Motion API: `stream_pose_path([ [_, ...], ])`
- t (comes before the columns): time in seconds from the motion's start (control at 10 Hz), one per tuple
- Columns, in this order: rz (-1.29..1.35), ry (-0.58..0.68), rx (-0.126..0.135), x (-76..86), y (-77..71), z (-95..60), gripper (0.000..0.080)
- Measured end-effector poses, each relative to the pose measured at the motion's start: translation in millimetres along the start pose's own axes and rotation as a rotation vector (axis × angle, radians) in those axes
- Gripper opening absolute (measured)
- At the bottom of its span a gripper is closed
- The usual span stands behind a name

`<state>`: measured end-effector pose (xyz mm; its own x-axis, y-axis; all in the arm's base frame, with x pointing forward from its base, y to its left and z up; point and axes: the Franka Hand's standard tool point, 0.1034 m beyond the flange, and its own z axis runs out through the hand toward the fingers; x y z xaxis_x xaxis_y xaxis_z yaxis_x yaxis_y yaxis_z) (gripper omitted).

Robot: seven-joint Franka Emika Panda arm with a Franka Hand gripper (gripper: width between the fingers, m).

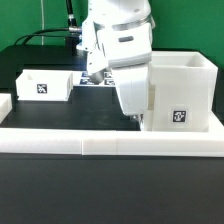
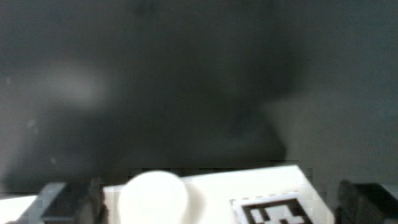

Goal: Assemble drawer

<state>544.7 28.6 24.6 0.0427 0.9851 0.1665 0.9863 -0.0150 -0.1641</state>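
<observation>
The tall white drawer case (image 1: 180, 92) stands at the exterior view's right, with a tag low on its front. One small open-top tray (image 1: 45, 84) sits at the exterior view's left. My gripper (image 1: 136, 117) points down, close against the case's left side. In the wrist view my gripper (image 2: 210, 205) has its jaws wide apart. Between the dark fingertips (image 2: 54, 203) lies a white part (image 2: 267, 190) with a round knob (image 2: 153, 195) and a tag (image 2: 294, 212). I cannot tell whether the pads touch it. The arm hides most of this part in the exterior view.
A long low white rail (image 1: 110, 143) runs along the table's front, and another piece of rail (image 1: 4, 108) shows at the exterior view's left edge. The marker board (image 1: 96, 82) lies behind the arm. Black cables (image 1: 50, 35) lie at the back.
</observation>
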Motion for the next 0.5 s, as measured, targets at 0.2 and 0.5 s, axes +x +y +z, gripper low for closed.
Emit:
stream_pose_path([
  [0.2, 0.014, 0.003, 0.015, 2.5, -1.3, 4.6, 0.0649],
  [0.5, -0.006, -0.011, 0.026, 7.7, 6.8, 6.9, 0.0649],
])
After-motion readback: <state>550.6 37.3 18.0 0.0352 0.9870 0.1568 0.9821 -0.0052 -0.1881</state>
